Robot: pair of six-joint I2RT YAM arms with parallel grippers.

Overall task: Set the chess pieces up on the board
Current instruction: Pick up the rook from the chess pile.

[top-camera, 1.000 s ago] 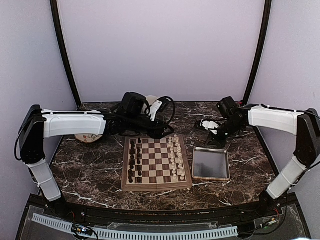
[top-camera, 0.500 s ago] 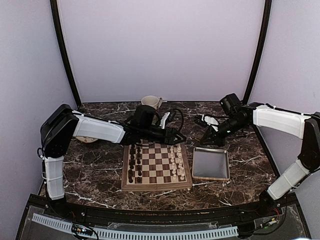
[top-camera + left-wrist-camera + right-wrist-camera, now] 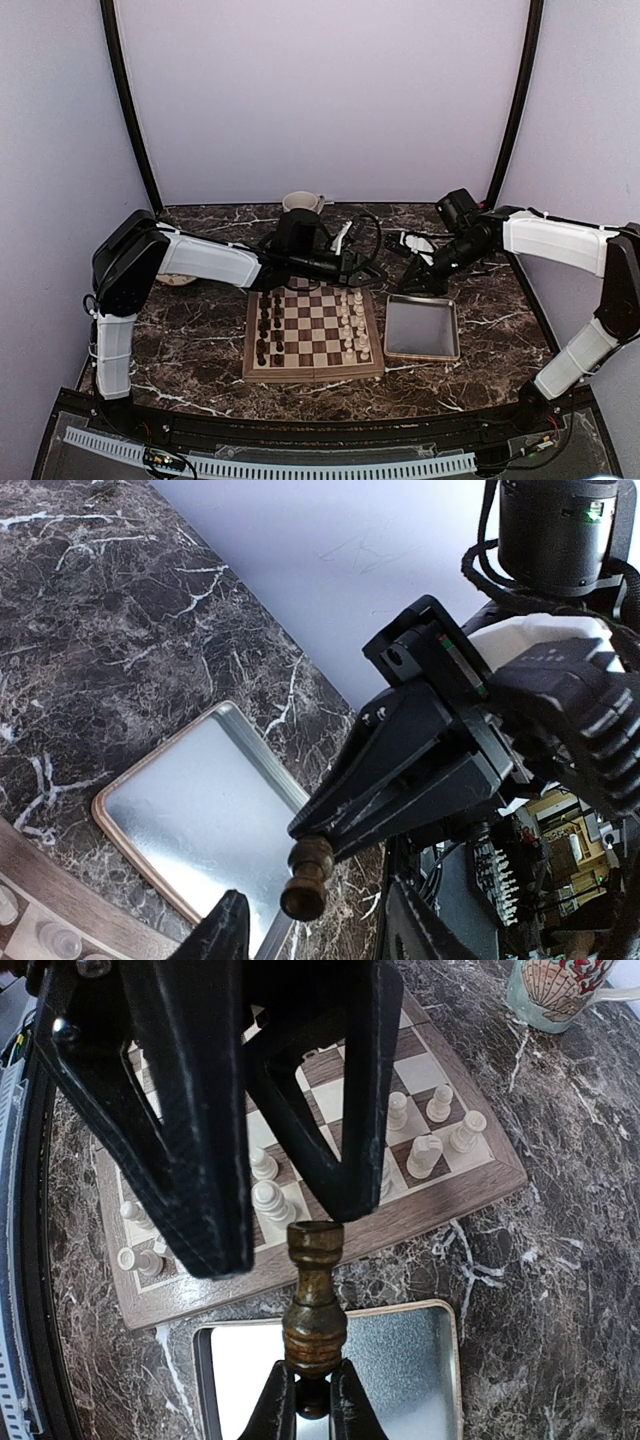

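My right gripper (image 3: 413,272) is shut on the base of a dark brown chess piece (image 3: 315,1305) and holds it in the air above the gap between the board (image 3: 312,372) and the tray. My left gripper (image 3: 373,272) is open. Its two fingers stand on either side of the piece's top (image 3: 308,875) without closing on it. In the right wrist view the left fingers (image 3: 190,1110) hang above the piece. Several dark pieces (image 3: 265,320) stand on the board's left columns, cream-white ones (image 3: 352,320) on the right columns.
A shiny metal tray (image 3: 422,328) lies right of the board, under the held piece, and also shows in the left wrist view (image 3: 190,800). A mug (image 3: 300,203) stands behind the board at the back wall. Cables hang off both wrists.
My left arm swung from the back left over to the board's far right corner and met the right gripper. My right gripper shifted slightly left with the piece.
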